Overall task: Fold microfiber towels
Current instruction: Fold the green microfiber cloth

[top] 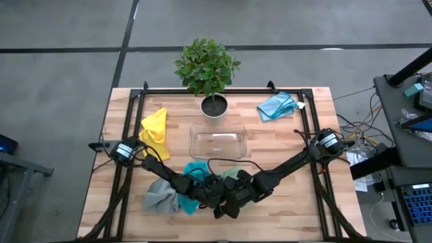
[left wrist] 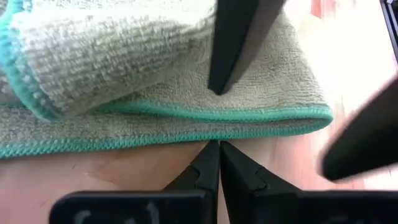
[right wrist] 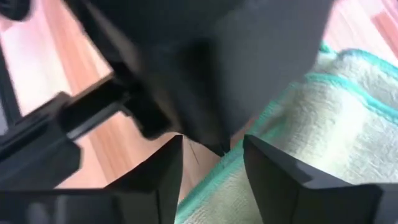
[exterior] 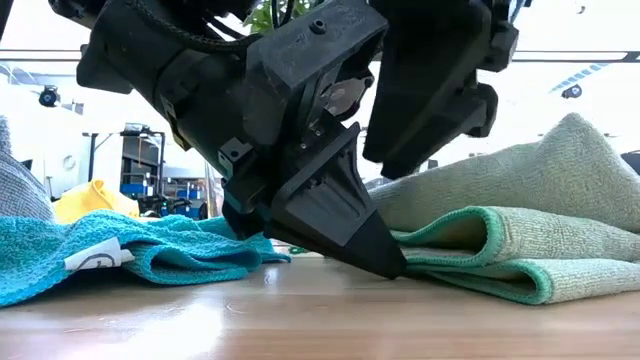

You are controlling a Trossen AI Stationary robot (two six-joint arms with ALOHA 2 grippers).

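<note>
A sage green towel [exterior: 520, 230] with a teal hem lies folded over itself on the wooden table [top: 283, 209], near the front middle. My left gripper [left wrist: 219, 146] is shut, and its tips point slantwise down at the towel's near hem. My right gripper [right wrist: 211, 152] hovers open just above the same towel [right wrist: 311, 118], clear of it. The teal towel [top: 196, 169] lies crumpled just left of them and the grey towel [top: 158, 196] farther left. The yellow towel [top: 155, 131] lies at the left and the light blue towel [top: 277, 106] at the far right. My left gripper's shut fingertips [exterior: 385, 262] come down slanting onto the table right at the green towel's folded hem edge [left wrist: 186, 146]. Whether they press on the hem or only stand against it, I cannot tell. The towel lies on the table in several loose, raised layers.
A clear plastic tray [top: 217, 142] sits mid-table, with a potted plant [top: 214, 104] behind it. A black frame [top: 131, 121] runs along the table's sides and back. Both arms crowd the front middle. Bare wood shows at the front right.
</note>
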